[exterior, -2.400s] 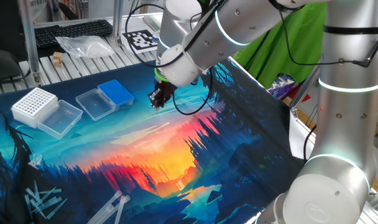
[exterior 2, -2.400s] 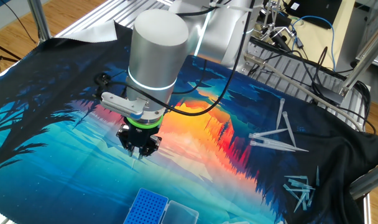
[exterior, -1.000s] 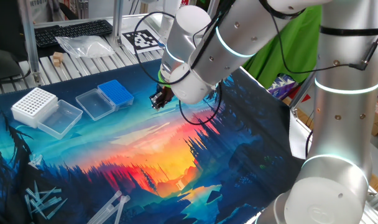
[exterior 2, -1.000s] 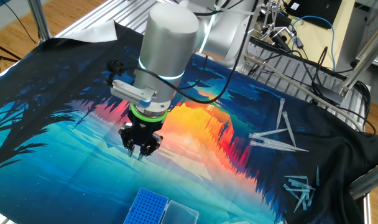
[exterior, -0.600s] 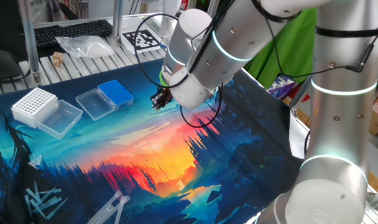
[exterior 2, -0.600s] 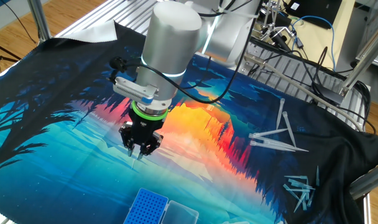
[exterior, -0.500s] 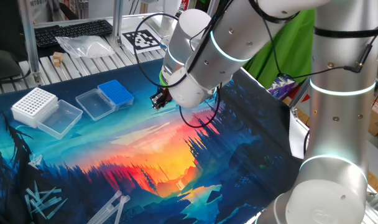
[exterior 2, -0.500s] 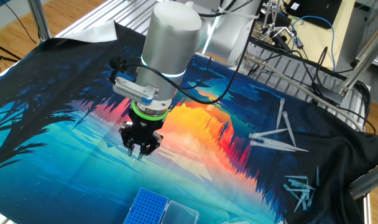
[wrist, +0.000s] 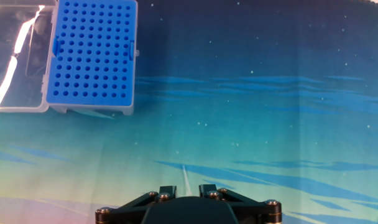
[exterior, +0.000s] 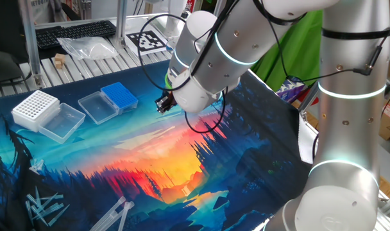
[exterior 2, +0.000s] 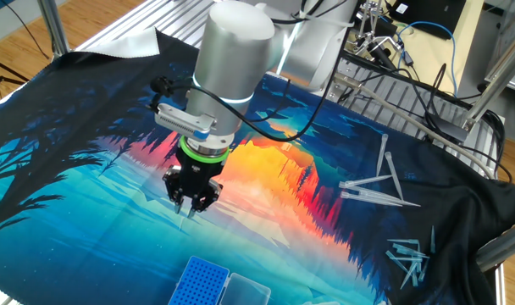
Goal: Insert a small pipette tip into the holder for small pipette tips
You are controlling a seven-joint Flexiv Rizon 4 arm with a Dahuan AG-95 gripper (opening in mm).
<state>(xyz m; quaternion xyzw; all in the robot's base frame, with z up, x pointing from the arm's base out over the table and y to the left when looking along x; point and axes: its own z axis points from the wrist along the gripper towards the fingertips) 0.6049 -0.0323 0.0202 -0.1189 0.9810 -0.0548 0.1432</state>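
Near centre of the printed mat, black two-finger gripper pinches a thin clear small pipette tip, pointing down. Small blue rectangular plastic rack with open clear lid sits at 10 o'clock in hand view, holes empty. Pickup done; carry and insertion remain.

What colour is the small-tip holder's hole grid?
Blue, on the small-tip holder; its open lid is clear. Hand view shows it best.

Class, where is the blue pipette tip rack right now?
In one fixed view the blue rack lies left of the hand, its clear lid open alongside.
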